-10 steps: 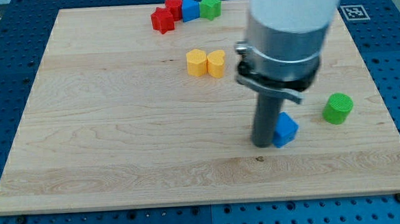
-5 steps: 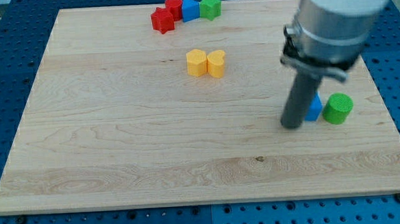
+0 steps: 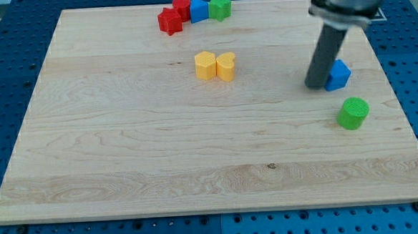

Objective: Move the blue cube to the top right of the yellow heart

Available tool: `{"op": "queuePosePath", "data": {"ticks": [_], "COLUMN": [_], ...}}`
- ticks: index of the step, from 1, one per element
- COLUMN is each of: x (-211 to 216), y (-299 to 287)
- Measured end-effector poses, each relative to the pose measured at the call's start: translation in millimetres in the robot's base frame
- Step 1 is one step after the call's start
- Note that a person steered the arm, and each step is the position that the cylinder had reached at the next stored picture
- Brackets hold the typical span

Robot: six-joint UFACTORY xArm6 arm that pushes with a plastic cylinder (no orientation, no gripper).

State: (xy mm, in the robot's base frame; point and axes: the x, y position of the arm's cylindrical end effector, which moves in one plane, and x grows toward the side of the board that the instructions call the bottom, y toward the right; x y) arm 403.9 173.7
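A blue cube (image 3: 339, 75) lies on the wooden board (image 3: 125, 150) at the view's right, well to the right of and a little below the yellow heart (image 3: 226, 65). My tip (image 3: 315, 85) touches the cube's left side. The dark rod rises from there to the arm at the view's top right. The yellow heart sits in the upper middle, touching a yellow block (image 3: 205, 65) on its left.
A green cylinder (image 3: 353, 114) stands below the blue cube. At the top a red block (image 3: 169, 21), a red cylinder (image 3: 182, 6), a blue triangular block and a green star (image 3: 220, 6) form a row.
My tip has pushed the blue cube first right, next to the green cylinder, then up the board. The cube now lies above the cylinder. The other blocks have not moved.
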Motion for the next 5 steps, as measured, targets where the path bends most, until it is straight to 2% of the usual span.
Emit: {"op": "queuePosePath", "data": {"ticks": [1, 3, 4, 5], "x": [-12, 59, 45, -15], "y": [-2, -10, 40, 55]}}
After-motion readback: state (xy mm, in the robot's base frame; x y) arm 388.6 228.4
